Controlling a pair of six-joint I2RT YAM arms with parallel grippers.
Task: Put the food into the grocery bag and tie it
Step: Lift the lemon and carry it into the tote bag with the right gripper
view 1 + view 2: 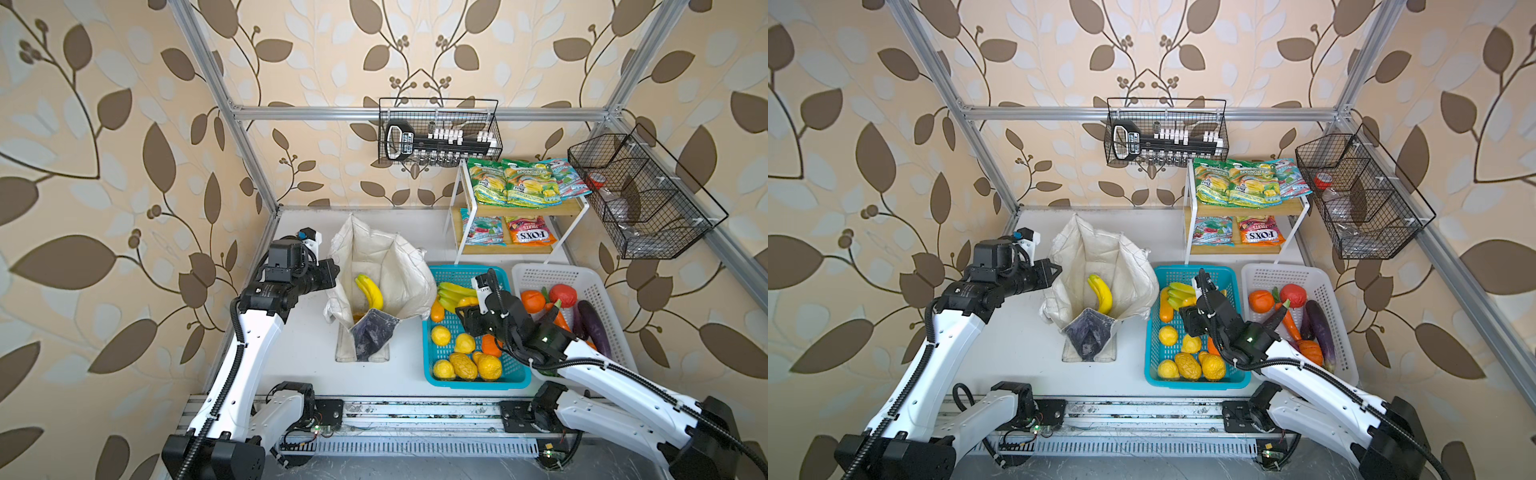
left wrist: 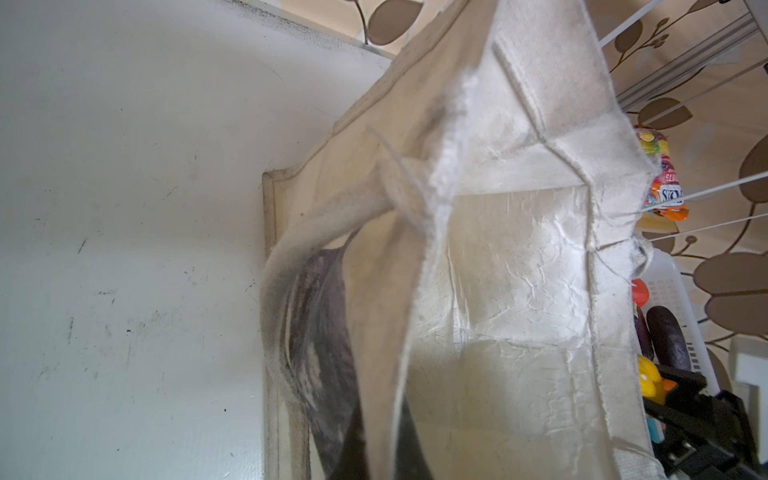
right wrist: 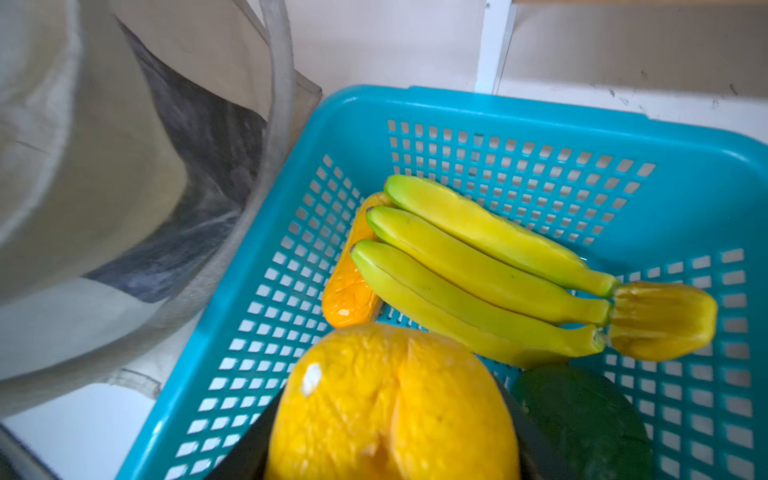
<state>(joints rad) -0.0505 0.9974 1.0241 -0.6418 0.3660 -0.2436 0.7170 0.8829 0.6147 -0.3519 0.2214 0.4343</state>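
The right hand (image 1: 466, 303) is gripping the orange (image 3: 390, 407) over the blue basket (image 1: 478, 384); the grocery bag (image 1: 399, 266) is gaping just to its left, the left hand (image 1: 334, 272) pinching its rim.

At six o'clock your dark fingers (image 3: 251, 457) clasp a round, creased yellow-orange toy fruit (image 3: 395, 407). At its one o'clock, a yellow-green toy banana bunch (image 3: 478, 270) lies in the perforated blue plastic basket (image 3: 540, 124); off-white canvas tote (image 3: 83, 174) at ten.
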